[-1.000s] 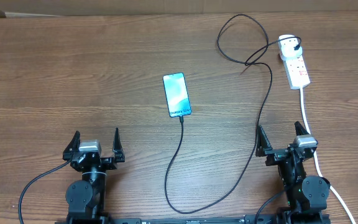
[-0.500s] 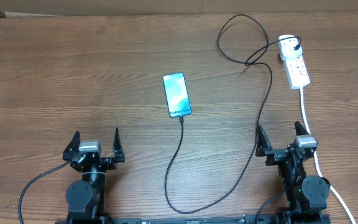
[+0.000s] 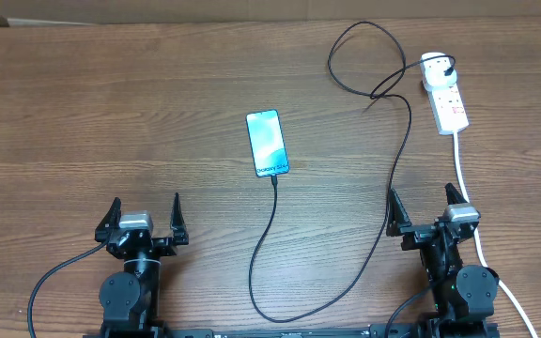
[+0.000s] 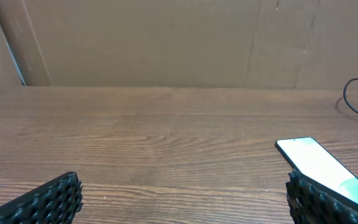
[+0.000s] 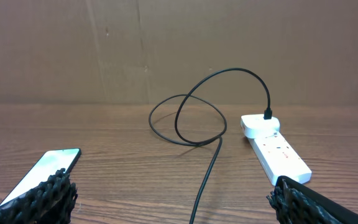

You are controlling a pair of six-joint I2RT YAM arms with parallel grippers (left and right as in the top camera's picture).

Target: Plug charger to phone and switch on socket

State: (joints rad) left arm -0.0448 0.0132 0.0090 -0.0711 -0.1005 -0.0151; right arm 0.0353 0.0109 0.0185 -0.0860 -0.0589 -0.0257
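- My left hand [image 3: 146, 202] sits spread wide and holds nothing, on the near side of the phone [image 3: 268, 143] and off to its left.
- My right hand [image 3: 421, 195] is likewise spread and holds nothing, on the near side of the phone and off to its right.
- The phone lies flat on the worktop [image 3: 111, 113], screen up and lit pale blue, between the two hands and farther out than both.
- The charger [image 3: 275, 197] meets the phone's near short edge. From there it curves toward me, sweeps right past my right hand, climbs away, loops once and ends at the socket [image 3: 450, 101].
- The socket lies far right of the phone. The black plug sits in the round white adapter [image 3: 435, 66] at its far end.
- I cannot tell the switch position.
- A thick white cord [image 3: 460, 164] leaves the socket's near end, well right of the phone.
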